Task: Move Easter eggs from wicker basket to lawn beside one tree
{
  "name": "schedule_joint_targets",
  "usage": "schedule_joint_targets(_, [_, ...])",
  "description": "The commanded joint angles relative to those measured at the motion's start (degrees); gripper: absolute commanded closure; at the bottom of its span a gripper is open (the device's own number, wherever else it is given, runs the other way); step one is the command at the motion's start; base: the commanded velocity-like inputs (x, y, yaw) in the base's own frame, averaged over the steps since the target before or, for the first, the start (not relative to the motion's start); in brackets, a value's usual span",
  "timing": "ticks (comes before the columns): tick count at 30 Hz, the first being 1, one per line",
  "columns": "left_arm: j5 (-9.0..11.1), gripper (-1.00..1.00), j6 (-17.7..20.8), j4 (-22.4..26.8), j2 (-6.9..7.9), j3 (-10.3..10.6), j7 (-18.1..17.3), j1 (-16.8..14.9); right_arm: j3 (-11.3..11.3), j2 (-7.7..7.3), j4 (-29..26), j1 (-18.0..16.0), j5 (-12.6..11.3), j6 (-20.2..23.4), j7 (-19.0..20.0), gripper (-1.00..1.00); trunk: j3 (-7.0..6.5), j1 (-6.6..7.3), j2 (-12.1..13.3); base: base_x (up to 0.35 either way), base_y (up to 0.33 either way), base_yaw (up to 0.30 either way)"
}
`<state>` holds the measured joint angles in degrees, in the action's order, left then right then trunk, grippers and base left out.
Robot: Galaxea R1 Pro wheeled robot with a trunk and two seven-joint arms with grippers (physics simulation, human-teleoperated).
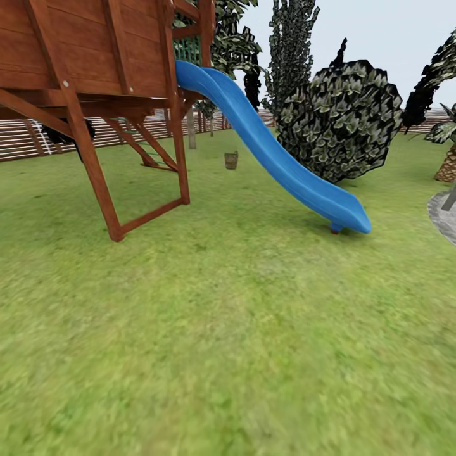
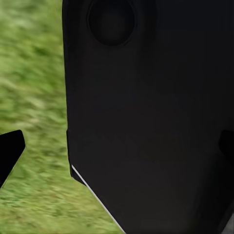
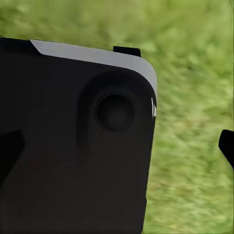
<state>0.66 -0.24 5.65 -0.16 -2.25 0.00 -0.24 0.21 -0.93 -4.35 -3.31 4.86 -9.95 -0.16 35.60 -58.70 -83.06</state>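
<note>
Since no egg is in hand and the basket is far off, I judge this as the approach step: transit, nothing picked yet.

Largest first:
- lawn (image 1: 240, 329): flat, mottled green grass, runs from the near edge to the fence.
- wooden playset (image 1: 95, 57): far left, red-brown planks on angled brace legs planted in the grass.
- blue slide (image 1: 278, 158): smooth glossy chute, curves down from the playset to the right, foot resting on the lawn.
- rounded bush (image 1: 342, 117): dense dark leaves, behind the slide's lower half.
- slat fence (image 1: 25, 136): horizontal brown boards along the far edge.
- grey paved patch (image 1: 443, 218): at the right edge.
- wicker basket (image 1: 231, 160): small brown shape on the far lawn, between the playset legs and the slide. Too small to read the weave or see eggs in it.

Tools: left tool (image 2: 117, 148) and right tool (image 3: 117, 148) each show dark fingertips (image 2: 9, 152) at opposite sides of their wrist views, spread wide, nothing between them. Both look down past a matte black housing (image 3: 73, 161) onto blurred grass.

Next move, as I read it: drive across the open lawn between the playset and the slide foot, stop with the basket within reach, then confirm the eggs before bringing a tool down. Worth picking a target tree on the way.
</note>
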Motion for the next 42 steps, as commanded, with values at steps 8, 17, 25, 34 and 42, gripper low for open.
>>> schedule_joint_targets(8, [0.1, -1.0, 0.0, 0.0, -0.02, -0.2, 0.0, 0.0, 0.0, 0.03, 0.0, 0.0, 0.5, -0.2, 0.0, -1.0, 0.05, -0.03, 0.0, 0.327, 0.093, 0.0])
schedule_joint_targets(17, [0.1, -1.0, 0.0, 0.0, -0.02, -0.2, 0.0, 0.0, 0.0, 0.05, 0.0, 0.0, 0.5, -0.2, 0.0, -1.0, 0.05, -0.03, 0.0, 0.327, 0.093, 0.0])
schedule_joint_targets(25, [0.1, -1.0, 0.0, 0.0, -0.02, -0.2, 0.0, 0.0, 0.1, 0.05, 0.0, 0.0, 0.4, -0.2, 0.0, -1.0, 0.4, -0.03, 0.0, 0.327, 0.093, -0.081])
schedule_joint_targets(34, [0.1, -1.0, 0.0, 0.0, -0.02, -0.2, 0.0, 0.0, 0.0, 0.05, 0.0, 0.0, 0.5, -0.2, 0.0, -1.0, 0.52, -0.03, 0.0, 0.327, 0.093, -0.023])
schedule_joint_targets(42, [0.1, -1.0, 0.0, 0.0, -0.02, -0.2, 0.0, 0.0, 0.0, 0.05, 0.0, 0.0, 0.4, -0.2, 0.0, -1.0, 0.78, -0.03, 0.0, 0.327, 0.093, 0.0])
